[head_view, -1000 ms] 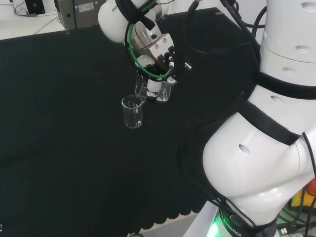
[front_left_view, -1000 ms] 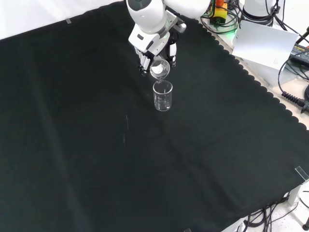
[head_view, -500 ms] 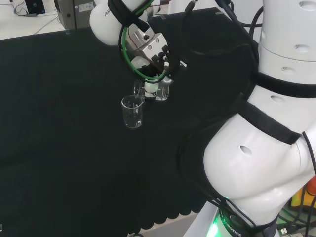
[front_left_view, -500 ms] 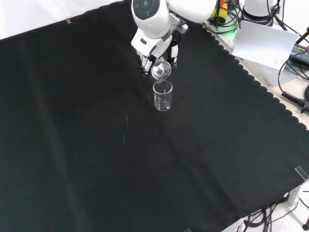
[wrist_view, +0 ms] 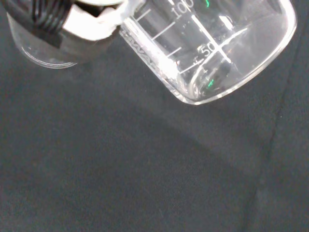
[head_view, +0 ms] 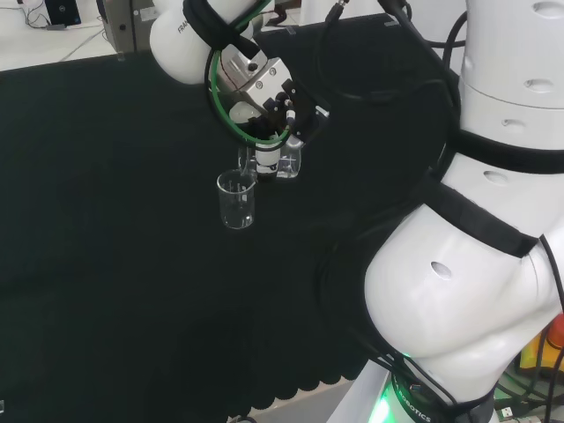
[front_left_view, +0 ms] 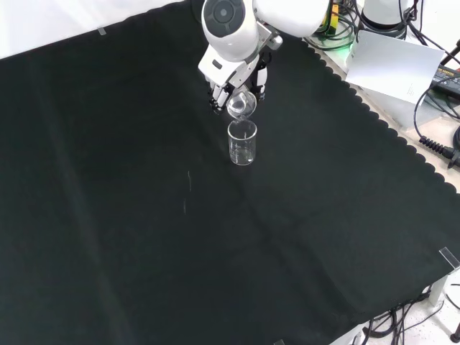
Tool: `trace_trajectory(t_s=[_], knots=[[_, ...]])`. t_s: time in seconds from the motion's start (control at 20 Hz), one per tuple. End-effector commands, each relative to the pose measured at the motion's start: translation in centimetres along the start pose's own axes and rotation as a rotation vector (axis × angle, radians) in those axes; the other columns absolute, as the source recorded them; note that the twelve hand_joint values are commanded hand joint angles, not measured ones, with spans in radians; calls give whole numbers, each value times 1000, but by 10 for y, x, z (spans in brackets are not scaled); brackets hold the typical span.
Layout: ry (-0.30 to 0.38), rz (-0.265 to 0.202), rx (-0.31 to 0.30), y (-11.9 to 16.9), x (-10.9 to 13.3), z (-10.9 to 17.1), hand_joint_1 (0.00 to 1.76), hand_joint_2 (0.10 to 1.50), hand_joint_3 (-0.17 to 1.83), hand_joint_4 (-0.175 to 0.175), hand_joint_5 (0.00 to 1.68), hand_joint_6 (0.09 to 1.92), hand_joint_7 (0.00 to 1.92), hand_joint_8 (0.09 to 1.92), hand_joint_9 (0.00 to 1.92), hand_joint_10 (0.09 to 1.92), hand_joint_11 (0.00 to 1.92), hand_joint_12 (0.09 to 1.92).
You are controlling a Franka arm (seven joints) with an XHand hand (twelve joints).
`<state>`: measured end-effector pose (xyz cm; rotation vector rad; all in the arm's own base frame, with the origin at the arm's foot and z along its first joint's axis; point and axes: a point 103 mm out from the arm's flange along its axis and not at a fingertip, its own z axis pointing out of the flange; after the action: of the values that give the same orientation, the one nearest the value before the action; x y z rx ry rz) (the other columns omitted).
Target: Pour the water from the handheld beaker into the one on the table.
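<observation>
Tipped further over the last second: handheld beaker (front_left_view: pixel 241 106), grasped by the hand (front_left_view: pixel 231 80), mouth above table beaker (front_left_view: pixel 242 142) toward the cloth's (front_left_view: pixel 108 215) far edge. Seemingly pouring now.

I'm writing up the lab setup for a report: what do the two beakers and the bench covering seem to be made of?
Held beaker: clear glass or plastic, glossy; printed white graduation marks and bright glints on its base, gripped by the robot hand.
Standing beaker: same clear, shiny look; the cloth shows through its wall. Glass or plastic, I can't tell.
Bench covering: matte black fabric, with faint creases and a scalloped edge.
</observation>
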<state>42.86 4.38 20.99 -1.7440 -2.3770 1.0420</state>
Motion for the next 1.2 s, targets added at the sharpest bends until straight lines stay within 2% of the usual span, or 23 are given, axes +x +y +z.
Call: trace_trajectory(t_s=[0.05, 1.2], knots=[[-24, 4, 15, 1, 3, -2, 1322, 1016, -175, -133, 1480, 87, 1504, 312, 1536, 673, 1325, 896], [-109, 35, 70, 4, 12, -10, 1322, 1016, -175, -133, 1480, 87, 1508, 303, 1533, 682, 1326, 904]])
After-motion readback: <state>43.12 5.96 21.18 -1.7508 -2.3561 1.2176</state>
